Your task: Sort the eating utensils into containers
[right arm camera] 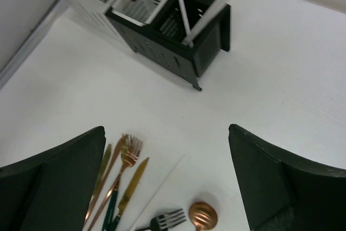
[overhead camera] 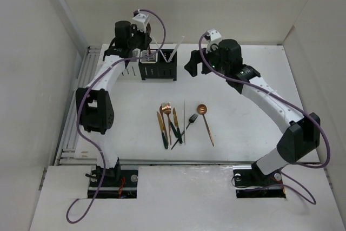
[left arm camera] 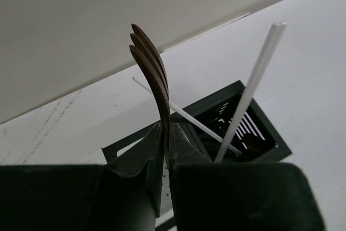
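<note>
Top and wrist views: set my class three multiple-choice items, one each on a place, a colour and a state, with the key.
1. The two leaning white sticks stand in: A a black container; B a glass jar; C neither, they lie flat.
2. The spoon is: A silver; B copper; C green.
3. The left gripper is: A open; B shut on a knife; C shut on a fork.
Key: 1 A, both rise from a black compartment; 2 B, its bowl shines copper; 3 C, tines stick up from its closed grip.
</note>
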Controlling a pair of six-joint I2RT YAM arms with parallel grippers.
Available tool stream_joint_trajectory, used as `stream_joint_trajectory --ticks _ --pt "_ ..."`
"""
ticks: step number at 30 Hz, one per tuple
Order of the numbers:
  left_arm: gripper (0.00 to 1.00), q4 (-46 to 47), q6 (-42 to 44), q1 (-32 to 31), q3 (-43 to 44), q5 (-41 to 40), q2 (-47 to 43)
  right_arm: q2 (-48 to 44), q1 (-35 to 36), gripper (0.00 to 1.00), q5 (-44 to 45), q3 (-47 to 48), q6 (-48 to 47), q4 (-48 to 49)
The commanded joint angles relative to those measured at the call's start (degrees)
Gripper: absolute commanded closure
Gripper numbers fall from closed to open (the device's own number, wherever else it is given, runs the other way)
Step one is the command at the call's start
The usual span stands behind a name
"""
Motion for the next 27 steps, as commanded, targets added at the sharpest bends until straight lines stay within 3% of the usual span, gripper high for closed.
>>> stream_joint_trajectory --ticks 1,6,7,11,12,15,20,21,24,25,27 --pt "1.00 8.4 -1.7 0.0 3.1 -2.6 3.3 -0.6 -2.4 0.00 -1.2 -2.4 -0.7 3.0" --pt "1.00 10.0 -1.7 0.0 4.2 -5.9 7.1 -2.4 -3.2 0.00 3.4 -8.5 -1.2 -3.5" --pt "0.93 10.0 -1.7 0.0 3.7 -6.5 7.9 -2.4 -3.2 0.00 3.9 -9.4 -1.2 -4.2" --pt "0.48 9.2 -1.1 -0.5 1.4 -7.7 7.9 -5.7 -3.2 0.00 5.3 -12.3 -1.2 -5.3" --pt "0.29 8.6 -1.6 -0.5 1.4 -7.8 7.9 -6.2 -3.2 0.00 6.7 -13.0 -1.2 -5.9" --pt "0.00 6.1 -1.6 -0.5 1.4 -11.7 5.5 -8.2 -3.2 0.00 9.8 -13.5 -1.8 -6.6" --pt "0.00 1.1 2.9 -3.8 2.5 -27.5 -1.5 -13.0 -4.3 0.00 14.6 -15.3 1.8 -10.2" --pt "0.00 1.1 5.0 -4.7 2.5 -35.4 -2.7 -13.8 -5.0 0.00 15.2 -15.9 1.8 -10.7" --pt "0.00 5.6 11.4 -7.4 -0.8 -45.6 -7.4 -15.3 -5.8 0.00 14.4 -18.5 2.4 -14.3" --pt "0.00 6.8 12.2 -7.4 -2.4 -52.3 -8.4 -15.3 -5.8 0.00 14.4 -19.1 2.4 -15.8" --pt "0.00 3.1 9.4 -8.2 -1.3 -56.7 -10.9 -12.8 -4.7 0.03 14.4 -19.8 2.4 -20.8"
